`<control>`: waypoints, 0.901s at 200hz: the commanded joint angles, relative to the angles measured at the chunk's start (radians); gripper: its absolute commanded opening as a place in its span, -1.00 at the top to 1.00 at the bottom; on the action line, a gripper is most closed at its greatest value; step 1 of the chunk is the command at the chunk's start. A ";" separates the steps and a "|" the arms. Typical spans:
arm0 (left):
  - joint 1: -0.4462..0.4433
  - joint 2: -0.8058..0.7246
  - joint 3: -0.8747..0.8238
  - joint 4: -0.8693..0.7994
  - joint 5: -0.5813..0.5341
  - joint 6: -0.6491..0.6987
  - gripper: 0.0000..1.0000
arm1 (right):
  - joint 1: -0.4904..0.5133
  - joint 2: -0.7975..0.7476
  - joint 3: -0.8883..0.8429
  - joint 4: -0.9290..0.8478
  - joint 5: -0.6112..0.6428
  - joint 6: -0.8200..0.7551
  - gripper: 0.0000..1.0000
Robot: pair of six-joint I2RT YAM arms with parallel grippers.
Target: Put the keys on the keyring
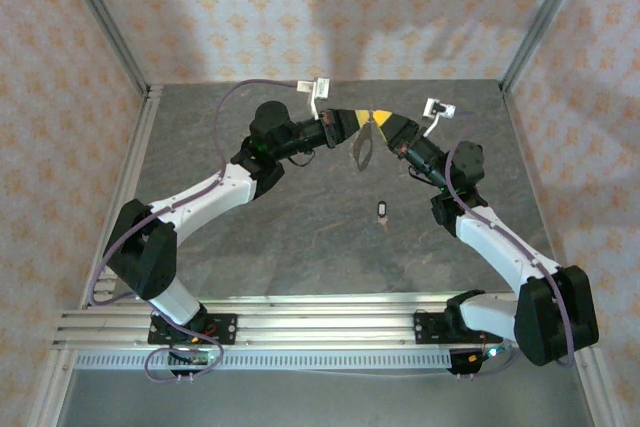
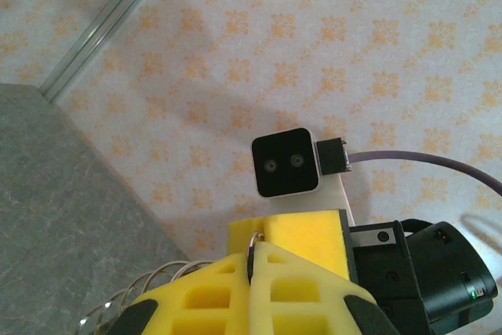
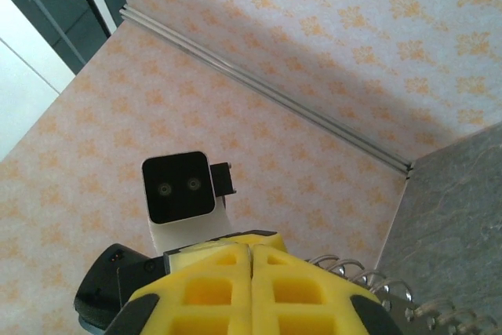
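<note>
One small key [image 1: 384, 211] lies alone on the surface [image 1: 300, 247], with open room all round for a pick. Farther back the left hand [image 2: 252, 264] pinches the keyring [image 2: 252, 242], likely to hold it aloft and steady. The right hand [image 3: 251, 264], pressed together, meets it, its hold unclear, near the back wall [image 1: 400, 17].

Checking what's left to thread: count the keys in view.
1. The key lies loose on the table, nearer than the raised keyring. Others may hide at the ring.
</note>
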 commanded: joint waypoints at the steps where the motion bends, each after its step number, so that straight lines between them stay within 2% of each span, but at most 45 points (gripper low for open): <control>1: -0.011 0.008 0.040 0.066 0.002 -0.003 1.00 | 0.007 0.001 0.017 0.059 -0.028 -0.009 1.00; 90: -0.032 0.031 0.103 -0.022 0.064 0.039 1.00 | 0.008 0.033 0.038 0.068 -0.033 -0.007 1.00; 180: -0.035 0.022 0.100 -0.113 0.063 0.091 0.95 | 0.008 0.017 0.035 0.062 -0.016 -0.014 1.00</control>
